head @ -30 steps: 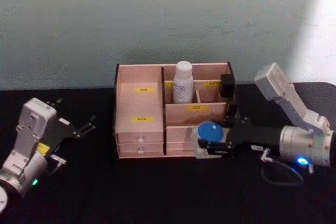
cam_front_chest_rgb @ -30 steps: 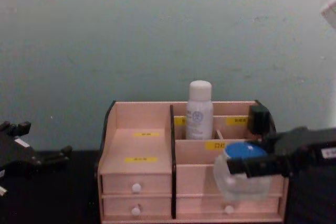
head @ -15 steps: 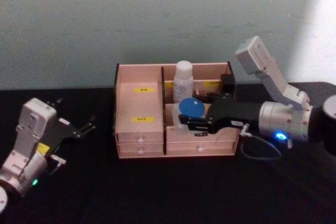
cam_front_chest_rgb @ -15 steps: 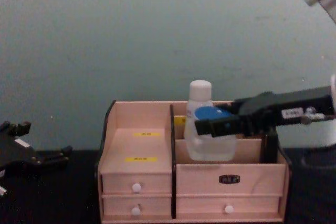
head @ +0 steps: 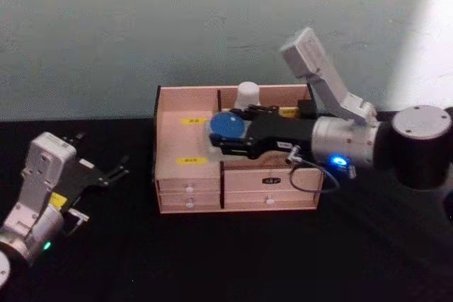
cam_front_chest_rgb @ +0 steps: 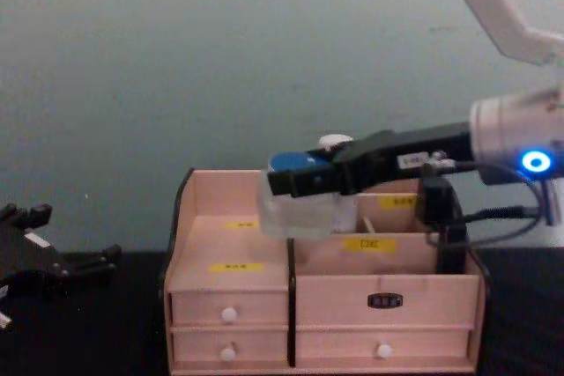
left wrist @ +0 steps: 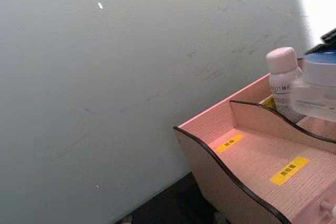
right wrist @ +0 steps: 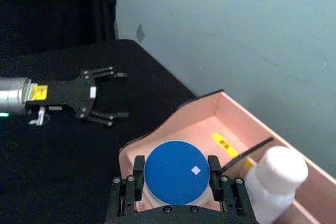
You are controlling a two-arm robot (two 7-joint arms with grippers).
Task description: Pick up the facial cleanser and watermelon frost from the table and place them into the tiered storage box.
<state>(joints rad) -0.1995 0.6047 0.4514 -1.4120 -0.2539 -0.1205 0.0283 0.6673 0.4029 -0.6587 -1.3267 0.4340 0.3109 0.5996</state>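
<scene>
The watermelon frost (head: 228,125), a clear jar (cam_front_chest_rgb: 300,209) with a blue lid (right wrist: 176,171), hangs in my right gripper (head: 225,136), which is shut on it. It hovers above the tiered storage box (head: 184,148), over the divider between the left steps and the right compartments. The facial cleanser (head: 248,93), a small white bottle (left wrist: 281,77), stands upright in a back compartment, just behind the jar. My left gripper (head: 117,171) is held open above the black table left of the box (cam_front_chest_rgb: 388,283), with nothing between its fingers.
The black table runs up to a pale green wall behind the box. Small white-knobbed drawers (cam_front_chest_rgb: 229,315) face me along the box's front. A dark block (cam_front_chest_rgb: 434,200) sits at the box's back right corner. A cable (head: 311,178) loops under my right wrist.
My right gripper has lifted the jar from the front of the box and carried it up and to the left over the compartments. The left arm has stayed put.
</scene>
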